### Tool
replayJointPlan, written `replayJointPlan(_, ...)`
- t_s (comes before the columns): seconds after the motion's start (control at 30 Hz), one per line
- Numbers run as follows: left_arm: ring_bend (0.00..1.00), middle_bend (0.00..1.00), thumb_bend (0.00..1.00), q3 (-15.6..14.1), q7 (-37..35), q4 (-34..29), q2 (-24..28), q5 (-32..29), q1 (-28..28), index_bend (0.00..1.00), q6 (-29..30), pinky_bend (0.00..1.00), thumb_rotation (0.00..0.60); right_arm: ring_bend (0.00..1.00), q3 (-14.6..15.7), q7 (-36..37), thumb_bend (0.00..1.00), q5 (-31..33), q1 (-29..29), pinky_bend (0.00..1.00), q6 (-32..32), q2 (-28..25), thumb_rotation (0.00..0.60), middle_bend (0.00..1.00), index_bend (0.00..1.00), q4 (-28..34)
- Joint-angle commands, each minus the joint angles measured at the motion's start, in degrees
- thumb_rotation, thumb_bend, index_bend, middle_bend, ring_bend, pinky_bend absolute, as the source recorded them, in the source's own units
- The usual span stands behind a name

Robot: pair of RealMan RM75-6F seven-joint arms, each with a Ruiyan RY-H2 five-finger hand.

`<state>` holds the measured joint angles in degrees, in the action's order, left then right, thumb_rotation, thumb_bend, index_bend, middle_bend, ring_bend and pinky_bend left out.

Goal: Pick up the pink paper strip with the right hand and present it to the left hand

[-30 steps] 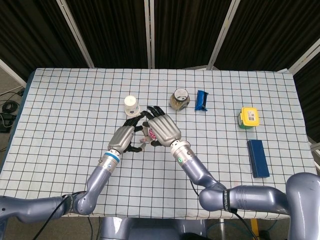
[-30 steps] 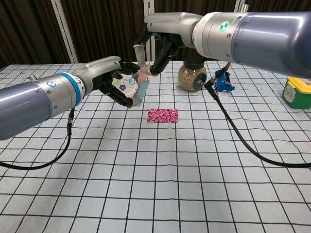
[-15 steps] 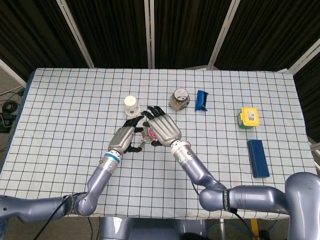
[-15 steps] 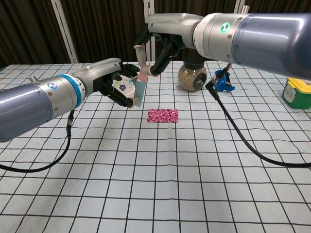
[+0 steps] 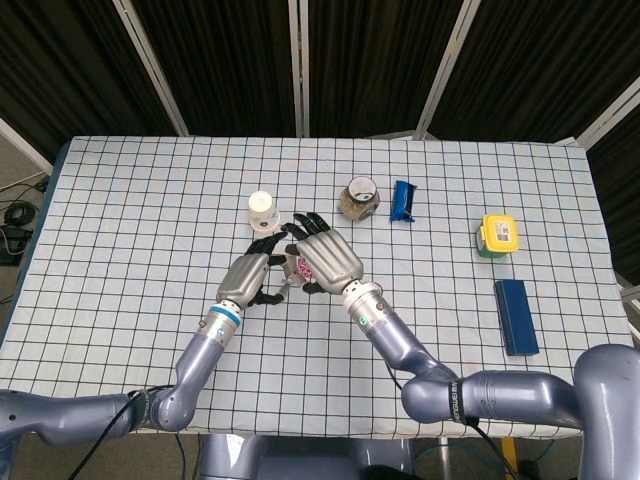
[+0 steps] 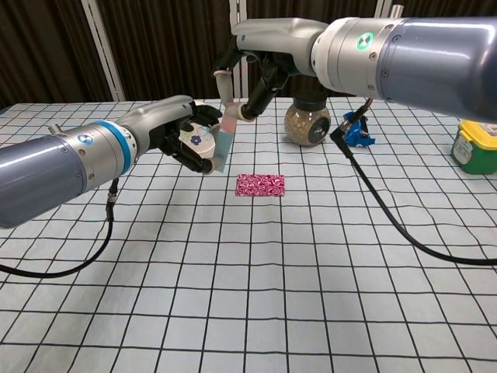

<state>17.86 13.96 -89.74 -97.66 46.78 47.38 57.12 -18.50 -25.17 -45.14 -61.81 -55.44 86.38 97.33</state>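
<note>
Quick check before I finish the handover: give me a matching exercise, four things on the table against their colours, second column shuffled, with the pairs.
Things:
1. box
2. long flat case
3. small cup
4. patterned card

Colours:
A. white
B. magenta
C. yellow lid on green
D. dark blue

Pairs: 1-C, 2-D, 3-A, 4-B
</note>
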Motion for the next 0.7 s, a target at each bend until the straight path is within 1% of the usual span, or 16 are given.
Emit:
replayJointPlan(0.03, 0.00, 0.00, 0.49, -0.1, -0.2, 0.3, 0.2, -0.1, -0.2, 0.61, 0.0, 0.00, 0.600, 0.00, 0.1, 0.1, 0.46, -0.6, 0.1, 0.00, -0.1, -0.5, 0.600, 0.16, 0.76, 0.1)
replayJointPlan(0.4, 0.00, 0.00, 0.49, -1.6, -2.4, 3.0, 1.7, 0.0, -1.9, 0.63, -1.3, 0.00, 0.600, 0.00, -0.5, 2.0, 0.46, -1.9, 1.9, 0.00, -1.2, -4.5, 0.600, 0.16, 0.76, 1.3)
replayJointPlan(0.63, 0.00, 0.00, 0.49, -2.6, -3.9, 4.6, 3.5, 1.5, -3.6, 0.62, -1.4, 0.00, 0.600, 0.00, 1.0, 3.6, 0.46, -3.8, 4.6, 0.00, -1.7, -7.9, 0.600, 0.16, 0.76, 1.4)
replayJointPlan(0.7, 0.00, 0.00, 0.48, -3.0, -4.1, 4.8, 4.0, 2.2, -4.0, 0.60, -1.2, 0.00, 0.600, 0.00, 1.9, 4.2, 0.46, -4.3, 5.5, 0.00, -1.6, -8.8, 0.600, 0.16, 0.76, 0.9)
